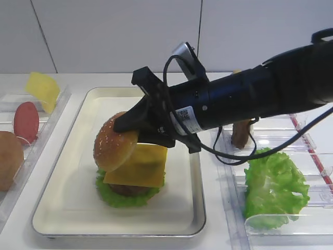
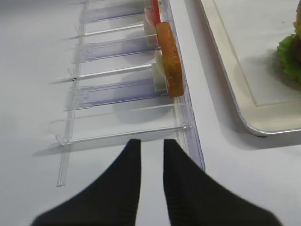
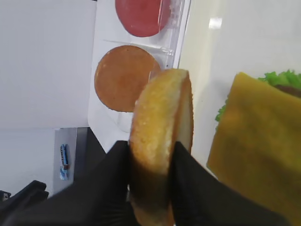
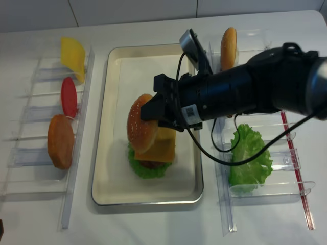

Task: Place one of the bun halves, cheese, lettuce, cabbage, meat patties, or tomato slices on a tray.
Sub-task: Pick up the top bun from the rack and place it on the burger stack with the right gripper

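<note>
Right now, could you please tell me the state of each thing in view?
Right pincer: shut on sesame bun top.
Sesame bun top: held tilted over the stack.
Cheese: lying on the stack.
Tray: holding the stack.
Left pincer: slightly open, empty.
Tomato slice: upright in its holder.

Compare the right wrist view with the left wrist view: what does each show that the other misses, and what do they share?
Only the right wrist view shows the right gripper shut on the sesame bun top, with the cheese slice beside it and the tomato slice in its holder. Only the left wrist view shows the left gripper hanging empty over the table, jaws slightly apart. Both show the spare bun half in the clear holder, the lettuce and the tray.
</note>
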